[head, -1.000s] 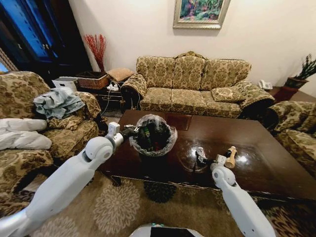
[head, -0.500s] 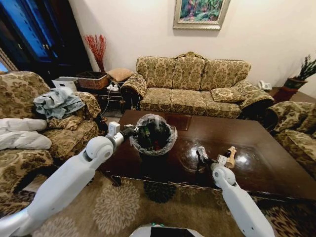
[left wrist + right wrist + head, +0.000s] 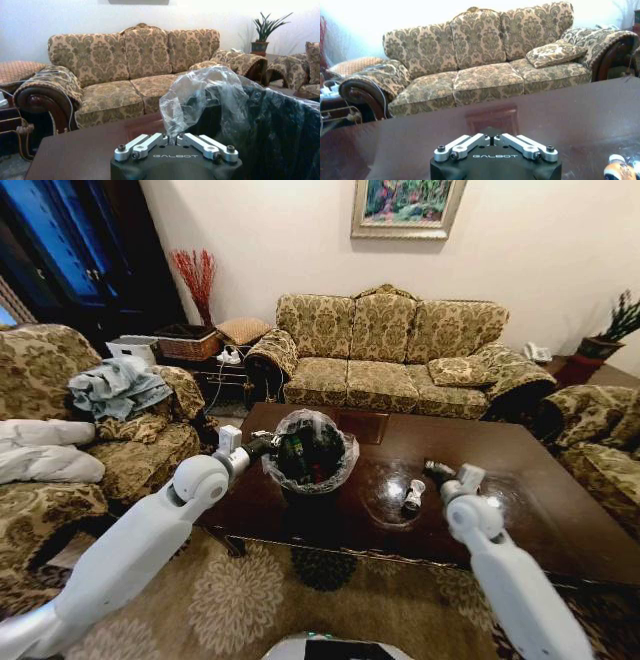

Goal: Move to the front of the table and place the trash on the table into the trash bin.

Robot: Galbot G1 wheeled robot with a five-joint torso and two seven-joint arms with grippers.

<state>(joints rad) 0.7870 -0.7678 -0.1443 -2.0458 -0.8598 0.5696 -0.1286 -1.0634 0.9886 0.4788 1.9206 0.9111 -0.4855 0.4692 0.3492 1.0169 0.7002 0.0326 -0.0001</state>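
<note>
**Item — silver-grey can** (image 3: 412, 496). Laid on its side on the table (image 3: 560, 530), in a bright patch of reflection. Its long axis is judged to run mostly away from the robot, slightly slanted. It is found below the right gripper (image 3: 437, 471), to that gripper's left and a little nearer the robot. The right arm is much the nearer one.

**Right gripper.** Held well above the table top, near the can. It is closed, and nothing is seen to be held in it. In the right wrist view a small orange-and-white piece (image 3: 618, 170) is caught at the edge; it is not identified with certainty.

**Left gripper** (image 3: 258, 446). Parked against the liner of the trash bin (image 3: 345, 455); it is nearly closed.

**Trash bin.** Stood on the table, well apart from the can on the robot's left. Dark items with a touch of green are made out inside.

**Surface and room.** Dark glossy wood with a square inlay (image 3: 360, 425) — slippery for a rolling can, it is judged. A patterned sofa (image 3: 385, 340) is set behind and a floral carpet (image 3: 250, 600) below.
</note>
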